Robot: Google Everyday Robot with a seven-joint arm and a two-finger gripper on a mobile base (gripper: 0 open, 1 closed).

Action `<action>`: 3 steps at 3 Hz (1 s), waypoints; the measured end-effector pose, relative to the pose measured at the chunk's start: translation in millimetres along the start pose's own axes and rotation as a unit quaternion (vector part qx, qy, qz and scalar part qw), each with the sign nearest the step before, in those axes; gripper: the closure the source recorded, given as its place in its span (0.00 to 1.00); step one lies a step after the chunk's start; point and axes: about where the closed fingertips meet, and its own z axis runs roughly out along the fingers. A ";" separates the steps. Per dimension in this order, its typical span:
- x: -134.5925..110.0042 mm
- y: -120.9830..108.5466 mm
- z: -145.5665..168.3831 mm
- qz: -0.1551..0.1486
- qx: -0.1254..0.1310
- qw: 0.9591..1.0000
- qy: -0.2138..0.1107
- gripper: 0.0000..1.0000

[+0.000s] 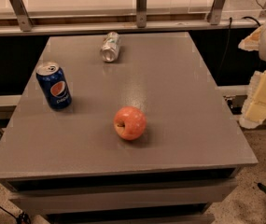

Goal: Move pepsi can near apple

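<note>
The pepsi can (53,85) is dark blue with a round logo and a silver top. It stands upright near the left edge of the grey table (179,101). The apple (129,123) is red-orange with a yellowish patch. It rests near the table's middle front, well to the right of the can and closer to me. My open gripper is partly in view at the right, and nothing touches the can or the apple.
A silver-and-green can (110,46) lies on its side at the table's back middle. A railing with metal posts (141,6) runs behind the table. My gripper's pale fingers are off the table's right side. Drawers sit below the front edge.
</note>
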 end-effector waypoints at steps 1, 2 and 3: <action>-3.9 -0.5 -0.4 -0.003 0.000 1.000 -0.005 0.00; -45.8 4.7 17.6 -0.035 -0.035 0.998 -0.044 0.00; -143.7 26.5 48.5 -0.115 -0.088 0.985 -0.098 0.00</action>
